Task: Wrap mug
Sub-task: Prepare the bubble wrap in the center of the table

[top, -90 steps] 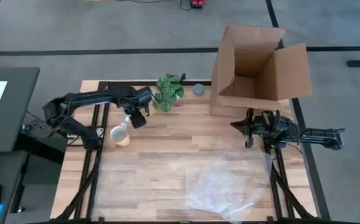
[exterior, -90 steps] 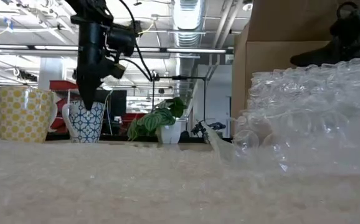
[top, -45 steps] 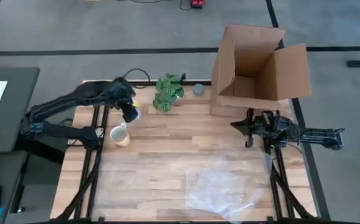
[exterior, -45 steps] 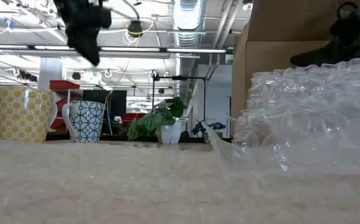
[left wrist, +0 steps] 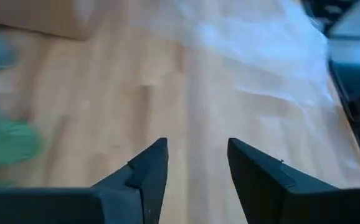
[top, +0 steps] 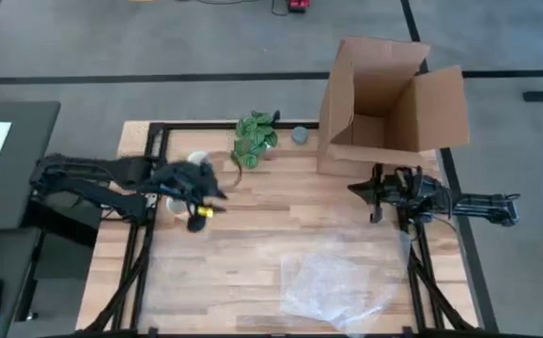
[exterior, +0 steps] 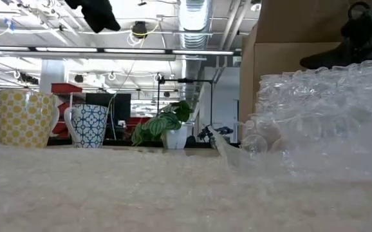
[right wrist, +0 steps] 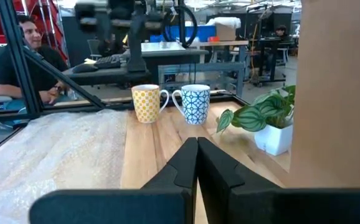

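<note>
The small white mug with a blue lattice pattern (exterior: 88,126) stands upright on the wooden desk (top: 253,235) near its far left corner, beside a yellow-dotted mug (exterior: 24,118); neither mug's inside shows. The left hand (left wrist: 192,163) hovers above them, fingers apart and holding nothing. The right hand (right wrist: 197,144), fingers together, waits beside the open brown cardboard box (top: 384,94), which looks empty.

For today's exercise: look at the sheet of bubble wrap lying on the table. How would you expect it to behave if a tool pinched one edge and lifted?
The bubble wrap lies crumpled and see-through, so it would probably sag and fold rather than stay flat. It looks thin and air-filled, so likely very light and easily dragged. Its glossy film may slip from a narrow pinch.
</note>
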Tool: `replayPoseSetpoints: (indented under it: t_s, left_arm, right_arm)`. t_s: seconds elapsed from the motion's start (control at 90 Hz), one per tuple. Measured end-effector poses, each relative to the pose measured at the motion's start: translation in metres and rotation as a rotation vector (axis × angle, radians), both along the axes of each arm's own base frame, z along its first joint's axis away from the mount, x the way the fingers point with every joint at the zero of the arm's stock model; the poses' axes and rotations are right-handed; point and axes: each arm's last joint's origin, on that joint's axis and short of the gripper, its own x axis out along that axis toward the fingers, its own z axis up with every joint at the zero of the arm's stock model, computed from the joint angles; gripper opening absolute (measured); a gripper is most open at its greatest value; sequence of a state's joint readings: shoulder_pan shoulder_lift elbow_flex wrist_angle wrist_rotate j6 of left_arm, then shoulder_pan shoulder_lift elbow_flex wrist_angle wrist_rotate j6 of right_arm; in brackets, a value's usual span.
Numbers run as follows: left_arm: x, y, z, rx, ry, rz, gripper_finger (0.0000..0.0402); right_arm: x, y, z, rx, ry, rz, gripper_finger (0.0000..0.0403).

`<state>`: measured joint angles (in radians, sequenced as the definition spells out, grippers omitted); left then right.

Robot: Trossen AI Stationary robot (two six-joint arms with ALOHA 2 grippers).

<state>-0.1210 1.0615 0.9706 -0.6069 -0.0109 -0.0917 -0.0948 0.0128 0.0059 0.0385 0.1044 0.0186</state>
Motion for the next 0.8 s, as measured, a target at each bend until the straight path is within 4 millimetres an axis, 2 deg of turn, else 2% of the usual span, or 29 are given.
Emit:
replayPoseSetpoints:
  t_s: [0.122,0.167,0.244,0.278,0.356,0.533,0.678,0.8]
  left_arm:
    - [0.017,-0.018,-0.028,-0.025,-0.011,-0.052,0.0148]
    - [0.024,-0.023,-0.039,-0.042,-0.024,-0.052,0.0148]
    - [0.033,-0.029,-0.058,-0.063,-0.032,-0.050,0.0148]
    - [0.038,-0.031,-0.064,-0.072,-0.036,-0.048,0.0148]
    - [0.045,-0.035,-0.078,-0.091,-0.020,-0.041,0.0148]
    - [0.055,-0.043,-0.102,-0.099,0.067,-0.033,0.0148]
    - [0.058,-0.049,-0.112,-0.099,0.106,-0.040,0.0148]
    - [0.057,-0.054,-0.113,-0.099,0.111,-0.056,0.0148]
  right_arm:
    - [0.000,0.000,0.000,0.015,-0.005,-0.003,0.0000]
    - [0.000,0.001,0.000,0.140,-0.028,0.015,0.0000]
    - [0.001,0.003,0.000,0.500,-0.080,0.083,0.0000]
    - [0.001,0.003,0.000,0.569,-0.097,0.073,0.0000]
    - [0.001,0.001,0.003,0.604,-0.150,0.018,0.0000]
    - [0.002,0.003,0.005,0.687,-0.182,0.045,0.0000]
    - [0.006,0.013,0.011,0.699,-0.196,0.170,0.0000]
    - [0.013,0.027,0.016,0.683,-0.188,0.285,0.0000]
